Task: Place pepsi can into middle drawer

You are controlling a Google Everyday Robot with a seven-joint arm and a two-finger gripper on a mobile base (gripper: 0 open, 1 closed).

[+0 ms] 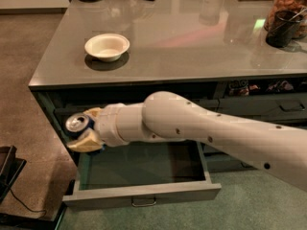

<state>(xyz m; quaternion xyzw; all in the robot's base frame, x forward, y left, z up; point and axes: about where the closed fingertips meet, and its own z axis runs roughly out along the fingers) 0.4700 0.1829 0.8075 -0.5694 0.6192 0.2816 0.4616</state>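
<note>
Where the white arm ends at the left, we find the gripper (81, 130) pinching the pepsi can (78, 123) between its two tan fingers, one above the can and one below, with the silver top tilted toward us. The can hangs over the left wall of the open middle drawer (144, 193), above its dark floor. It sits just below the grey counter (192, 37), where a white bowl (107, 46) rests well apart.

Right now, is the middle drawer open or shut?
Open: the middle drawer is pulled out, its dark floor showing. The gripper, shut on the pepsi can, is up by its back left corner.
</note>
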